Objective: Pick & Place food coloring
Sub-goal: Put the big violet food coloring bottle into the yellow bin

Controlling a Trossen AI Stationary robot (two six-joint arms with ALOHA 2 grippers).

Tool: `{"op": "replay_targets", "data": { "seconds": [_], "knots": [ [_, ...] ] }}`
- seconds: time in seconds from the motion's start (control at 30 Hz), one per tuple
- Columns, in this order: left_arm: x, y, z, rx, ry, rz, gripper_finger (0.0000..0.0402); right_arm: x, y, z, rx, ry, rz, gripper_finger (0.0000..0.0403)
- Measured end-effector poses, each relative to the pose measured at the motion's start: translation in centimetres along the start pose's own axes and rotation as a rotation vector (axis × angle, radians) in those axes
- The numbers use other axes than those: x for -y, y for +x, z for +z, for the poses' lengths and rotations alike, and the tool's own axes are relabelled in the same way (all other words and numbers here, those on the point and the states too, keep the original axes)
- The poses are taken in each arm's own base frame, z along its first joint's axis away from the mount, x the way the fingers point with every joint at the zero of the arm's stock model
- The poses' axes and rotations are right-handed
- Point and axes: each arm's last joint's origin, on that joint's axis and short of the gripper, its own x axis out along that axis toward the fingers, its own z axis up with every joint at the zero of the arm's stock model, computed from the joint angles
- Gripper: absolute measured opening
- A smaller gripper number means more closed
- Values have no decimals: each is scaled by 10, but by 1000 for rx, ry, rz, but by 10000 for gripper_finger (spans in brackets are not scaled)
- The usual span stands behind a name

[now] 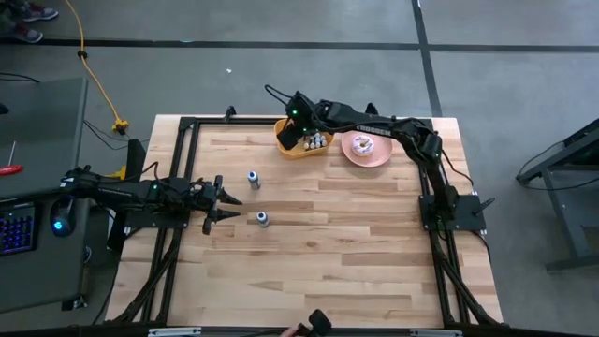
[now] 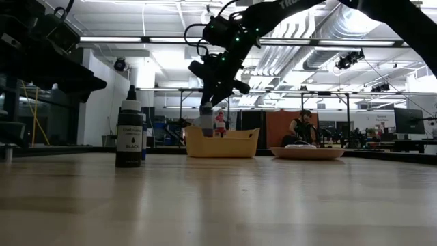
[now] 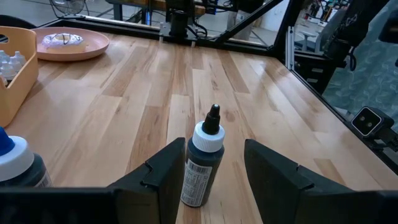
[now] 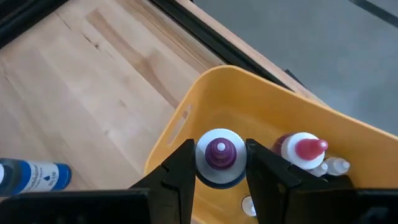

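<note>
You are looking at a pale butcher-block table [image 1: 337, 262] of long wooden planks, edged by a black metal frame, standing on a grey concrete floor; behind it the low view shows an open workshop with ceiling ducts, strip lights and a seated person [image 2: 300, 128] far back.

Nearest in the low view, at left of centre, a black food coloring bottle [image 2: 129, 137] stands upright, long axis vertical, its narrow cap pointing up. From above, two bottles stand apart on bare wood left of centre: one [image 1: 262, 218] just ahead of the left gripper [image 1: 227, 207], another [image 1: 253, 178] a little farther up. In the left wrist view the left gripper's dark angular fingers [image 3: 168, 177] are spread wide with the upright white-collared, black-tipped bottle [image 3: 203, 158] between them, not pinched.

Farther back, at upper centre of the high view, a yellow plastic bin [image 1: 292, 148] with rounded walls holds several small bottles [image 1: 316, 141]. The right gripper [image 4: 220, 165] hovers over it, its fingers pinching a bottle with a ribbed white collar and purple tip [image 4: 219, 154], cap towards the camera. A red-tipped bottle [image 4: 303, 150] stands inside the bin; a blue-labelled bottle [image 4: 34, 177] shows on the wood outside it.

Just right of the bin sits a round pink plate [image 1: 351, 155] carrying a doughnut [image 1: 364, 145].
</note>
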Motion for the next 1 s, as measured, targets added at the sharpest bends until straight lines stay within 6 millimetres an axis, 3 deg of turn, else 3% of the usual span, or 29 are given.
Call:
{"op": "replay_targets", "data": {
  "seconds": [0.3, 0.67, 1.0],
  "knots": [
    [0, 0, 0, 0, 0, 0, 163, 0, 0, -5, -20, -8, -67, 109],
    [0, 0, 0, 0, 0, 0, 163, -3, 28, -37, -4, 50, -65, 109],
    [0, 0, 0, 0, 0, 0, 163, -3, 31, -46, -15, 26, -107, 109]
  ]
}}
